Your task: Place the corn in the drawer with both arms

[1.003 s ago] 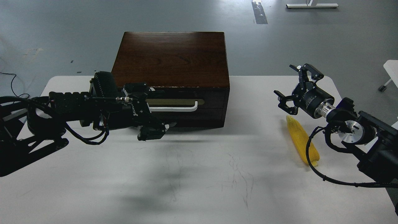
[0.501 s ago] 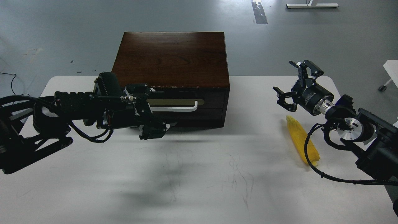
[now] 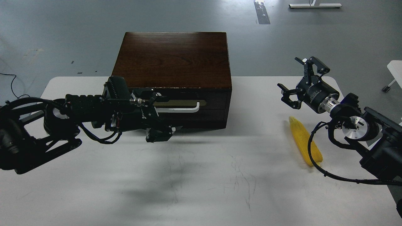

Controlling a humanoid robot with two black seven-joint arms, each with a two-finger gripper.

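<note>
The dark brown wooden box (image 3: 172, 59) stands at the back middle of the white table (image 3: 194, 182). Its drawer (image 3: 213, 108) is closed, and the white bar handle (image 3: 180, 109) shows on the front. My left gripper (image 3: 159, 115) is open in front of the handle's left end, with one finger above it and one below; I cannot tell whether it touches the handle. The yellow corn (image 3: 303, 142) lies on the table at the right. My right gripper (image 3: 294, 78) is open and empty, raised above and just behind the corn's far tip.
The right arm's black cable (image 3: 314, 157) loops over the near end of the corn. A white object (image 3: 396, 70) sits at the far right edge beyond the table. Grey floor lies behind the table.
My left arm has moved to the right, bringing its gripper closer along the drawer handle. My right gripper has shifted slightly up and to the right. The corn and box have not moved.
</note>
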